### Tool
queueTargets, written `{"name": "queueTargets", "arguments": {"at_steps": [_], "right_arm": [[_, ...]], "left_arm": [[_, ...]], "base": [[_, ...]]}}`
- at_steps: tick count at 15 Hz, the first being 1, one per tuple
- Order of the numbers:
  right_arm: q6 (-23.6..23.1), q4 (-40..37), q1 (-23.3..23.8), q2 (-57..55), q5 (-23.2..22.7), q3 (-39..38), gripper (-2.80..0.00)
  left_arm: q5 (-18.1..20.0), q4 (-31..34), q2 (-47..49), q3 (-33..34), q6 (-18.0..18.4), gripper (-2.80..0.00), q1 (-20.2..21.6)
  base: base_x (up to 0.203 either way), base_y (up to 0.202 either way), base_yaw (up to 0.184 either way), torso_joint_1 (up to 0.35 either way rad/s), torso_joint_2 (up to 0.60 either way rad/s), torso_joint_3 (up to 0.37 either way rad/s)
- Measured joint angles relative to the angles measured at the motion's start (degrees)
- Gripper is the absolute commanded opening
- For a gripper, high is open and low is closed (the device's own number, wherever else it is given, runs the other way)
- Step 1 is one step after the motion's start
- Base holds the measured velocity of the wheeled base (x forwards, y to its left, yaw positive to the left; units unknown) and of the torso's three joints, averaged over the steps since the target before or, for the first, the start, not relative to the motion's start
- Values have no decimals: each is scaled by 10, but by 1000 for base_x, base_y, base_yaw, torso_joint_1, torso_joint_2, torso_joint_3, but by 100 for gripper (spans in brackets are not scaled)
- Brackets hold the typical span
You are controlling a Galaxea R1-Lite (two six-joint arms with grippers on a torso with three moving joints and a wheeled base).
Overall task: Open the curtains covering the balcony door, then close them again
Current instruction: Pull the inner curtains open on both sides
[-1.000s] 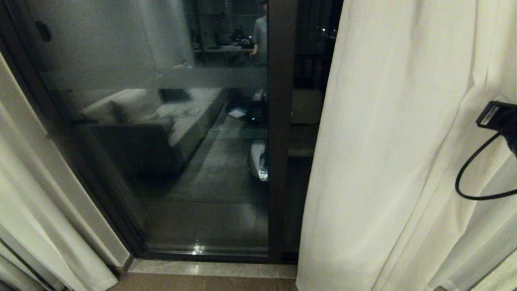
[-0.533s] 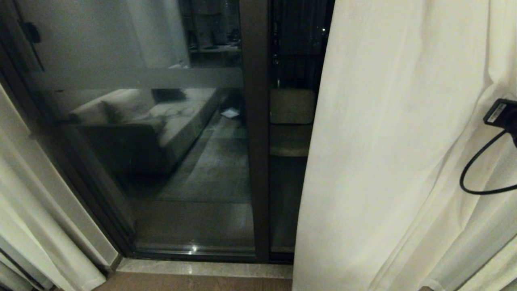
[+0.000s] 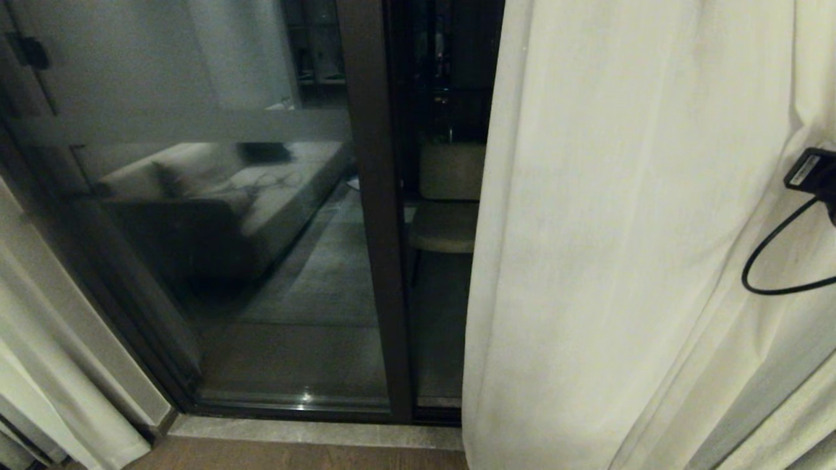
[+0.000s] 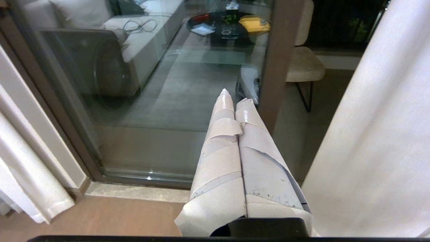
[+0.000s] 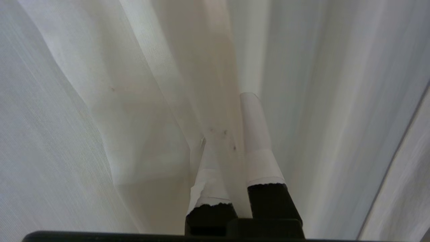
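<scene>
With the balcony door (image 3: 366, 215) partly uncovered between the curtains (image 3: 588, 261), the right tool (image 5: 231, 148) was clamped on a fold of the right-hand panel, the left tool (image 4: 235, 101) was closed on nothing, and re-closing apparently remained; no containers appeared.

Black wrist housing (image 3: 813, 171), looping black cable (image 3: 767, 261), pale tape-wrapped fingers (image 4: 221, 148).

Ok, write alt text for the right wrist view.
The right gripper, its fingers wrapped in pale tape, is shut on a fold of the cream-white curtain. Pleated fabric fills the rest of the picture; nothing else shows.
</scene>
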State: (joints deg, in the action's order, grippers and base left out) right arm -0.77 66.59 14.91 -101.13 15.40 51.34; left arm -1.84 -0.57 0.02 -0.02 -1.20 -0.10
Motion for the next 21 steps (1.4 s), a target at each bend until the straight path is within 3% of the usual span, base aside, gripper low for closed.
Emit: {"name": "queueTargets", "arguments": {"at_steps": [21], "right_arm": [[8,-1,30,-38,0,31,-280]], "left_arm": [[1,-1,0,0,-2,-280,0]], "base": [[0,-185,3,3,2,4]]}}
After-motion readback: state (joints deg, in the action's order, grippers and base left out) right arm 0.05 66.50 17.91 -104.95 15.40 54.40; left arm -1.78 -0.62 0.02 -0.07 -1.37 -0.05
